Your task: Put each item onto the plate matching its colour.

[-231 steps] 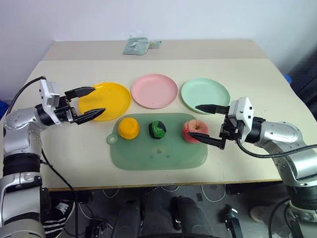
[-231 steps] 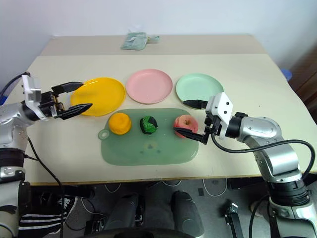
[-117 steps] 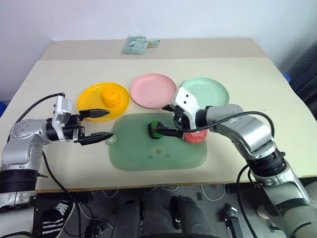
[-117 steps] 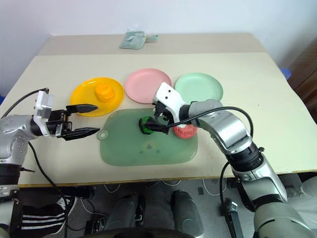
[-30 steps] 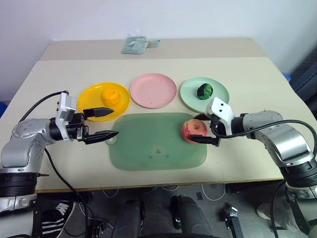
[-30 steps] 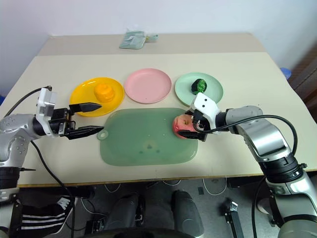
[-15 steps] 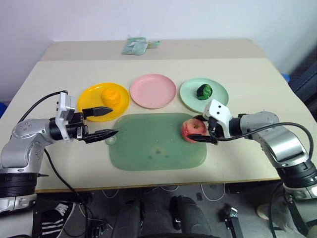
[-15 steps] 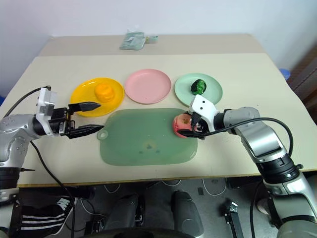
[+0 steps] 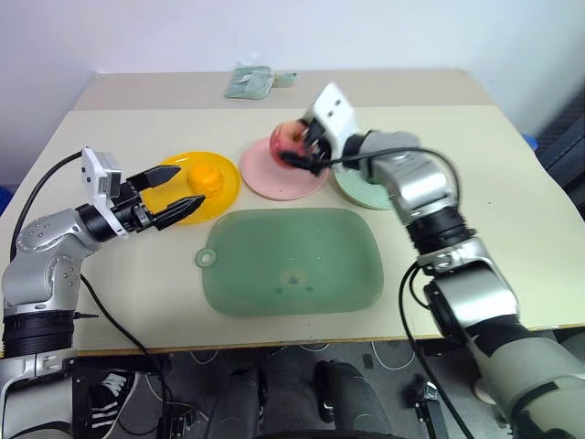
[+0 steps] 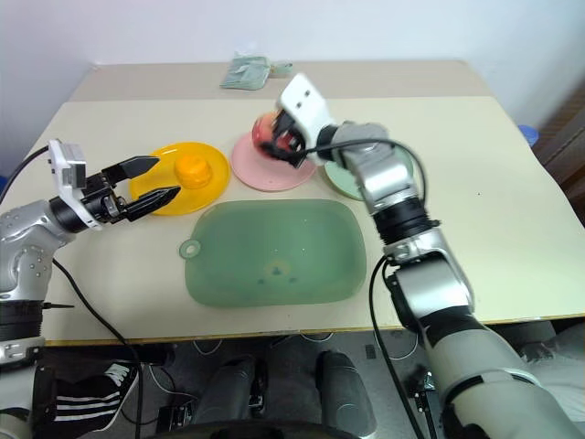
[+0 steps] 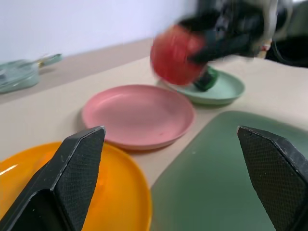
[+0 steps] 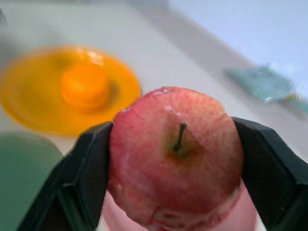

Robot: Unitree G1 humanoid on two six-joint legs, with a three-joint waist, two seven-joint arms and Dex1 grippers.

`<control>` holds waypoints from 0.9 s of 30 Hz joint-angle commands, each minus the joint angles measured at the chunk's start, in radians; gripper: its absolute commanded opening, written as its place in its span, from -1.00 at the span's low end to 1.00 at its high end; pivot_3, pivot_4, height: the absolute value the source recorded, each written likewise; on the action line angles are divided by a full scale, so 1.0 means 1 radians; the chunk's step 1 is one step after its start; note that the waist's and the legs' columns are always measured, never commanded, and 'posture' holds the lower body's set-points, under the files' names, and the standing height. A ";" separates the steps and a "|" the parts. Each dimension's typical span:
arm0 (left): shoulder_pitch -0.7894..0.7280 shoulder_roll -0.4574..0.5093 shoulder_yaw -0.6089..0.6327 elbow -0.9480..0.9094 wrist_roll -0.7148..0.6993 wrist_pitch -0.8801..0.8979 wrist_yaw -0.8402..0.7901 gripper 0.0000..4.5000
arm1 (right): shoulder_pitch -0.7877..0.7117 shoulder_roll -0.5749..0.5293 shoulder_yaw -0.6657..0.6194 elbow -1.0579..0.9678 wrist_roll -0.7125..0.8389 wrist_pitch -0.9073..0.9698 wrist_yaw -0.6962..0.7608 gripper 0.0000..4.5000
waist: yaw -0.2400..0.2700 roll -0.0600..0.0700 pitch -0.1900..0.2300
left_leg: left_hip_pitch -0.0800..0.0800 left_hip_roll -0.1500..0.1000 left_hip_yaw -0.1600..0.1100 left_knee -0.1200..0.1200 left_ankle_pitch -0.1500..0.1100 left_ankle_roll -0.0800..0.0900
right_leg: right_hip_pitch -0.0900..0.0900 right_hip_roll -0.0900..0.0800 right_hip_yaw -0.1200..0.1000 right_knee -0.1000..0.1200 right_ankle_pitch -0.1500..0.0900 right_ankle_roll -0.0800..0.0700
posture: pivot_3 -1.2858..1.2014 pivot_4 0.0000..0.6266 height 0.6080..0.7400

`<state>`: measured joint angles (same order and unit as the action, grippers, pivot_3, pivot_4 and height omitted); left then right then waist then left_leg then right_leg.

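Up off the green mat (image 9: pixel 292 261) the apple (image 9: pixel 291 142) has gone. Going left to right: the left gripper (image 9: pixel 178 189) is waiting, spread wide, beside the yellow plate (image 9: pixel 174 194). The right gripper (image 9: pixel 302 146) is pinching the apple above the pink plate (image 9: pixel 274 178); it should be lowering gently before letting go.
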<state>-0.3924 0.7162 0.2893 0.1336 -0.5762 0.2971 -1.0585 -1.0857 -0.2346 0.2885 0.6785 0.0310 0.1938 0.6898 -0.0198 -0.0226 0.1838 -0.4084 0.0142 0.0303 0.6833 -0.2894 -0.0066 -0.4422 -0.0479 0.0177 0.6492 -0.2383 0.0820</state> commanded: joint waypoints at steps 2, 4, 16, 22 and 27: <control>0.047 0.020 0.045 -0.087 -0.023 0.007 0.012 1.00 | -0.078 0.050 -0.011 0.224 -0.083 -0.182 -0.114 0.43 | -0.001 0.000 0.000 | -0.001 0.000 0.000 0.000 0.000 0.000 | -0.001 0.000 0.000 0.000 0.000 0.000 | 0.03 -0.52 0.91; 0.061 0.025 0.053 -0.104 -0.033 0.018 0.016 1.00 | -0.099 0.067 -0.033 0.294 -0.082 -0.208 -0.129 0.43 | -0.003 0.000 0.000 | -0.001 0.000 0.000 0.000 0.000 0.000 | -0.001 0.000 0.000 0.000 0.000 0.000 | 0.03 -0.52 0.91; 0.092 0.026 0.064 -0.149 -0.056 0.035 0.013 1.00 | -0.118 0.056 -0.238 0.216 0.095 -0.142 0.023 0.99 | -0.025 0.001 0.001 | 0.000 0.001 -0.001 -0.001 0.001 -0.002 | -0.001 -0.002 0.000 0.002 0.001 -0.001 | 0.03 -0.52 0.91; 0.020 0.029 0.053 -0.066 -0.061 -0.004 -0.065 1.00 | 0.190 -0.124 -0.338 -0.454 0.402 0.179 0.298 0.99 | 0.000 0.000 0.000 | -0.001 0.002 -0.005 -0.002 0.001 -0.002 | 0.001 -0.003 -0.003 -0.001 0.001 -0.001 | 0.03 -0.52 0.91; -0.086 0.010 0.038 0.146 -0.039 -0.053 -0.139 1.00 | 0.471 -0.280 -0.370 -0.929 0.520 0.336 0.281 0.99 | 0.009 0.001 0.001 | 0.000 0.000 -0.003 0.000 0.000 -0.001 | 0.002 -0.004 -0.004 -0.002 0.001 -0.001 | 0.03 -0.52 0.91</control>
<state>-0.4463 0.7236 0.3260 0.2221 -0.6197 0.2722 -1.1645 -0.6190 -0.4869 -0.0491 -0.0730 0.4901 0.4925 0.9790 -0.0110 -0.0211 0.1846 -0.4087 0.0140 0.0273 0.6834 -0.2892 -0.0071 -0.4401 -0.0515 0.0135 0.6485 -0.2377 0.0811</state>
